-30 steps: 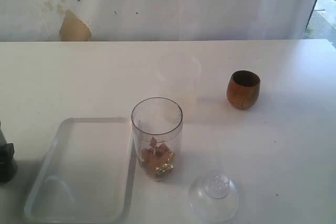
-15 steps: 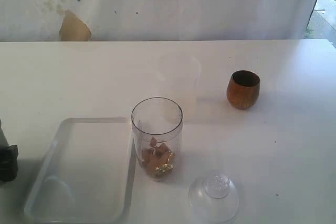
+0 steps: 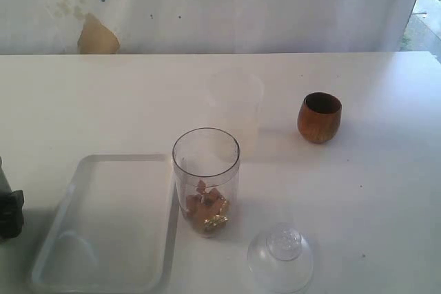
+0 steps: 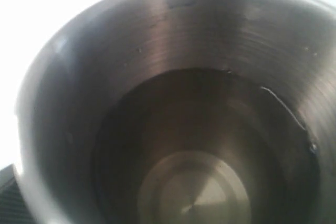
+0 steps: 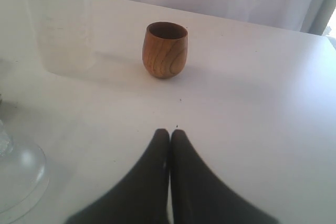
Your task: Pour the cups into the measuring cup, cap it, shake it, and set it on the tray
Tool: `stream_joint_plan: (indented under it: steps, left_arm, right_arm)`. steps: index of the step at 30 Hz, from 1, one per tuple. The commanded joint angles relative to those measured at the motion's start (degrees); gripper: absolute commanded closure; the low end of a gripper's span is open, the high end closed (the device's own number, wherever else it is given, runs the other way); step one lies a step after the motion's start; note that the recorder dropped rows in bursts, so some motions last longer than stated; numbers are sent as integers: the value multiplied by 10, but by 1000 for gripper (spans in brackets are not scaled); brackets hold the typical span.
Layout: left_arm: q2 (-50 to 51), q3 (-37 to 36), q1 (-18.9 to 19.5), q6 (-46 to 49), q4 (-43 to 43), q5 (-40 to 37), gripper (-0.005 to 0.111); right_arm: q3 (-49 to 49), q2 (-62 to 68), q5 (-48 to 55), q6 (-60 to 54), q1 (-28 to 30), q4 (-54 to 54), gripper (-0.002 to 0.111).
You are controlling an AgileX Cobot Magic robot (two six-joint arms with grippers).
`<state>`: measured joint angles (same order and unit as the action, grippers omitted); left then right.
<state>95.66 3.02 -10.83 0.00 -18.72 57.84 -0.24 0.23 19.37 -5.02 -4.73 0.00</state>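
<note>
The left tool (image 3: 9,213) shows only as a dark bit at the left edge of the desk (image 3: 386,191), just left of the tray (image 3: 76,177). Its camera looks straight down into the steel tumbler (image 4: 178,103), which fills the whole view and holds clear liquid, with its bottom showing through. The jaws stand wide, but I cannot tell if they clamp the tumbler or hang free around it. The right tool (image 5: 169,132) has its two tips pressed together and holds nothing. It hangs low over the desk, and the wooden cup (image 3: 320,117) stands on the far side of it, well apart. I cannot tell if that cup has anything inside. The measuring cup (image 3: 206,180) stands upright in the middle, just right of the tray, with small brown and gold pieces (image 3: 205,213) at its bottom. Its clear dome cap (image 3: 280,258) lies on the desk near its right side. A frosted cup (image 3: 235,105) stands just behind it. In the last second only the left tool has shifted a tiny bit; all the other things have stayed put. So the tumbler's pour is still to come. Gripping the tumbler, if that is not done yet, likely comes next, then the pours, the cap, the shake and the tray.
</note>
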Motion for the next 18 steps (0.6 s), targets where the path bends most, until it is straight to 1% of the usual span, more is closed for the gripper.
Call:
stream_joint_plan:
  steps: [1, 7, 9, 11, 12, 13, 15, 16, 18]
  left_arm:
    - [0, 1, -2, 0, -5, 8, 2]
    - [0, 1, -2, 0, -5, 8, 2]
    - [0, 1, -2, 0, -5, 8, 4]
    - [0, 1, -2, 0, -5, 8, 15]
    - [0, 1, -2, 0, -5, 8, 25]
    - [0, 1, -2, 0, -5, 8, 38]
    - [0, 1, -2, 0, -1, 8, 58]
    - [0, 2, -2, 0, 5, 10, 72]
    - [0, 5, -2, 0, 8, 11, 91]
  right_arm:
    - [2, -2, -1, 3, 3, 0, 108]
    - [2, -2, -1, 3, 3, 0, 108]
    - [2, -2, -1, 3, 3, 0, 108]
    - [2, -2, -1, 3, 3, 0, 108]
    - [2, -2, -1, 3, 3, 0, 108]
    - [2, -2, -1, 3, 3, 0, 108]
    - [2, -2, -1, 3, 3, 0, 108]
    - [2, -2, -1, 3, 3, 0, 108]
    - [2, -2, -1, 3, 3, 0, 108]
